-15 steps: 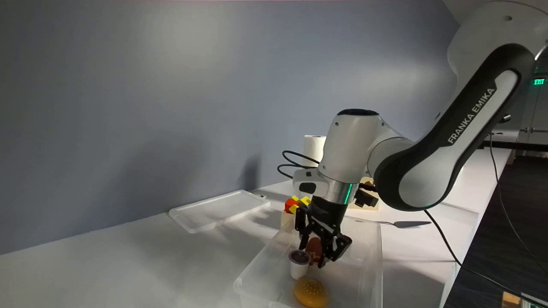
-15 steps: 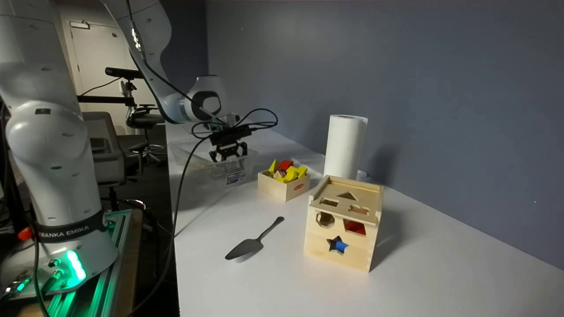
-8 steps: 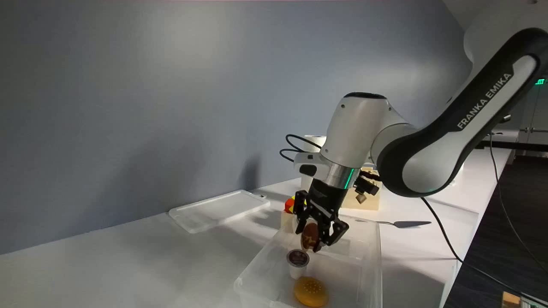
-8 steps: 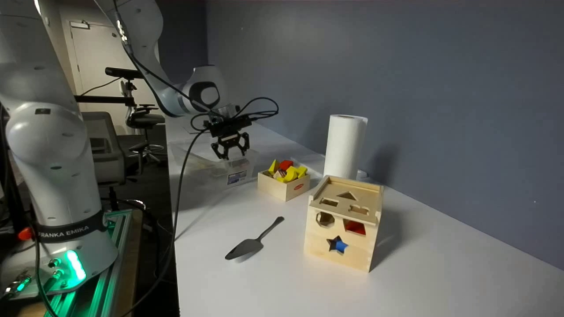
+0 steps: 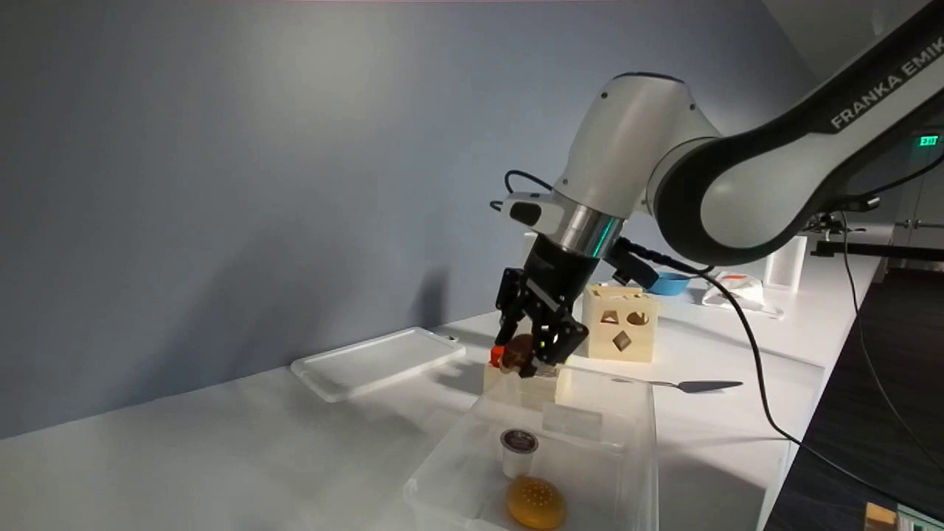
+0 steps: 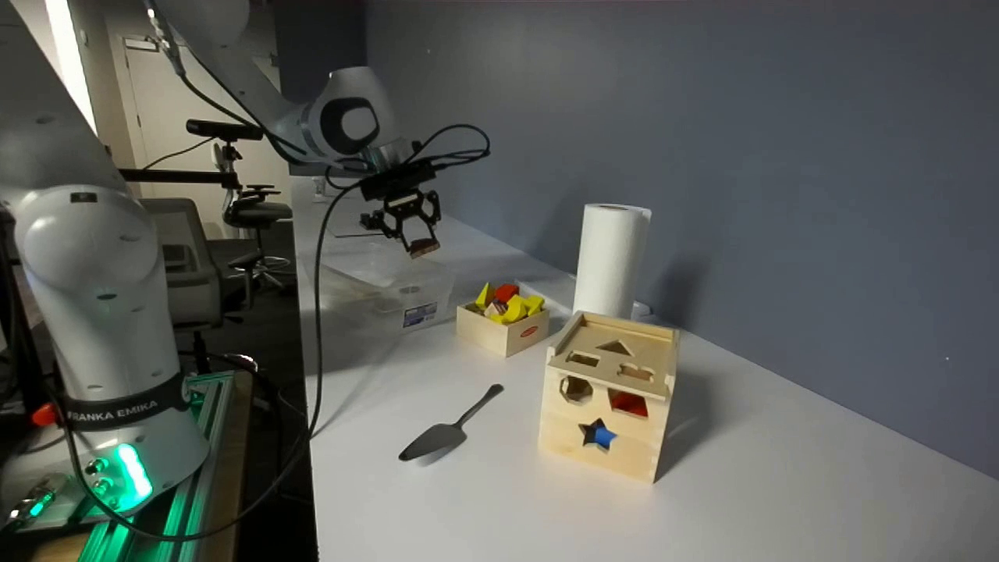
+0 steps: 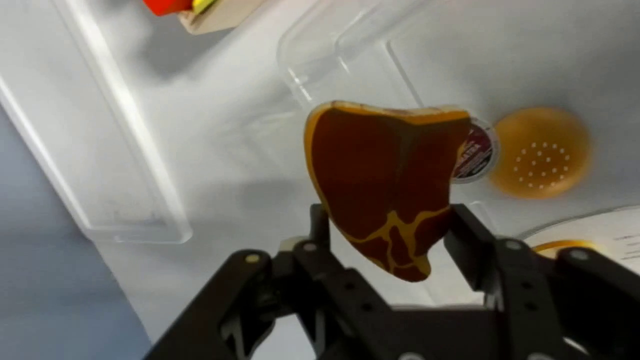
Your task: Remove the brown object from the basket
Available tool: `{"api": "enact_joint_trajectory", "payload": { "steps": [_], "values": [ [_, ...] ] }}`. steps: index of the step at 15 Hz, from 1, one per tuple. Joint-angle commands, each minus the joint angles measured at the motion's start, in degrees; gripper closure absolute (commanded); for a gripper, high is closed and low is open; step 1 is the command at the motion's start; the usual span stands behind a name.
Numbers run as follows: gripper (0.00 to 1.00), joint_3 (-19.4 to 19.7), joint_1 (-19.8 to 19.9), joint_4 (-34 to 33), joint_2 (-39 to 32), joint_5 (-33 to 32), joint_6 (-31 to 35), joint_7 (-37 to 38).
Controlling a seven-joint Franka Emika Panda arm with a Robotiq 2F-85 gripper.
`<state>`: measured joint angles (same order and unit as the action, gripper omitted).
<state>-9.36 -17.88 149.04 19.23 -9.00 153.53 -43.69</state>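
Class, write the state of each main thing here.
Basket: upright, uncovered
Brown object: held aloft, out of the basket
Pincer: closed on the brown object
Cup: upright, lidded
Bun: seeded side up
Clear tray: lying flat
Block box: open, filled
Shape sorter: standing upright
Cake server: lying flat
Paper roll: upright

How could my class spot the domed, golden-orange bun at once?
On the white table stands a clear rectangular plastic tub. Inside, beside a round, white, dark-lidded cup, lies the domed, golden-orange bun; unlike the cup, it has pale dots.
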Motion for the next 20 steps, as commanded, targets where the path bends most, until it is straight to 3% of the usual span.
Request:
{"api": "enact_joint_trajectory", "payload": {
  "steps": [1, 6, 9, 11, 13, 14, 16, 17, 20],
  "values": [
    [0.65, -0.2, 5.3, -2.6, 4.7, -5.8, -3.2, 7.3],
    [0.65, 1.5, 16.3, -5.0, 3.6, -17.8, -5.9, 16.5],
    [0.65, 2.3, 20.9, -4.7, 3.1, -22.6, -10.3, 22.1],
    [0.65, 3.7, 21.5, -3.9, 2.9, -21.8, -14.6, 24.0],
    [0.65, 7.6, 18.3, -2.4, 1.9, -14.4, -15.4, 20.3],
    [0.40, 6.3, 19.5, -3.4, 2.6, -19.1, -14.8, 21.8],
    [0.40, 7.7, 18.6, -2.7, 1.7, -16.8, -14.8, 21.3],
    [0.65, 7.9, 18.4, -2.5, 1.5, -16.5, -14.8, 21.3],
    [0.65, 8.0, 17.3, 0.2, 1.1, -16.9, -13.9, 19.1]
  ]
}}
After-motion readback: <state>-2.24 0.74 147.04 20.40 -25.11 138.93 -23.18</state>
